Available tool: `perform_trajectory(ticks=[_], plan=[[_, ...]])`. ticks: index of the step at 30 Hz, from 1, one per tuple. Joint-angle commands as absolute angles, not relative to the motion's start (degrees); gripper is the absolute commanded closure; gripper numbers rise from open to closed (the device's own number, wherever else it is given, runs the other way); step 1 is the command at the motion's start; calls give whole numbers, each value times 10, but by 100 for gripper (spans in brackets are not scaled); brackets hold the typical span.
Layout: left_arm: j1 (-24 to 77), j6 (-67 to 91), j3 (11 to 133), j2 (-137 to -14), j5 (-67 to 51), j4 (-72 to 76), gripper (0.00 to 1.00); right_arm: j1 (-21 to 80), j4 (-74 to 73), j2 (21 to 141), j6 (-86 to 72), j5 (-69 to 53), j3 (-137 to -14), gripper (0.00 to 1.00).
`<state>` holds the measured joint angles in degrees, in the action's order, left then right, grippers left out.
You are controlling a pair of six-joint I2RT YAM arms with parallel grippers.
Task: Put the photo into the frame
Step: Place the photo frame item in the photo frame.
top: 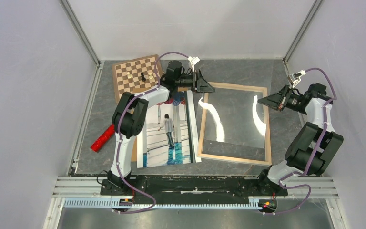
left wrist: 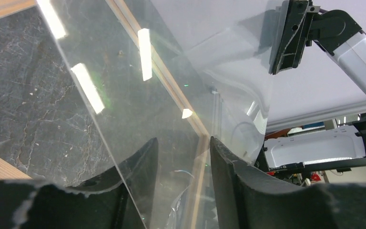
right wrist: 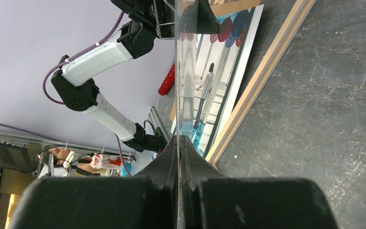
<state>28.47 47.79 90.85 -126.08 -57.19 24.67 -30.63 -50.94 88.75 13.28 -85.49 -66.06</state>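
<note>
The photo [top: 169, 131] lies face up on the table, left of the frame [top: 233, 158], whose light wooden bars lie flat. Above the frame a clear pane [top: 233, 119] is tilted, glinting with light. My right gripper [top: 267, 101] is shut on the pane's right edge; in the right wrist view its fingers [right wrist: 178, 143] pinch the sheet edge-on, with the photo [right wrist: 209, 81] and a frame bar [right wrist: 262, 71] beyond. My left gripper [top: 205, 83] is at the pane's far left corner. Its jaws [left wrist: 183, 157] stand apart around the pane's edge, a gap showing between them.
A chessboard [top: 136, 74] with a few pieces sits at the back left. A red ridged object [top: 103, 138] lies at the left edge. A brown board [top: 134, 155] peeks out under the photo. Enclosure walls stand close on both sides.
</note>
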Motion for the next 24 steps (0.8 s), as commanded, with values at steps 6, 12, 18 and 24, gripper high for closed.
perform_trajectory(ticks=[6,12,18,24], plan=[[294,479,876,-1214,-599,269,65,-304,-500,873,142,-885,-660,100],[294,468,868,-1197,-601,256,88,-304,-504,873,175,-884,-653,100],[294,462,859,-1183,-607,248,98,-305,-508,876,196,-875,-649,69],[294,451,857,-1178,-609,232,98,-306,-525,877,222,-860,-647,20]])
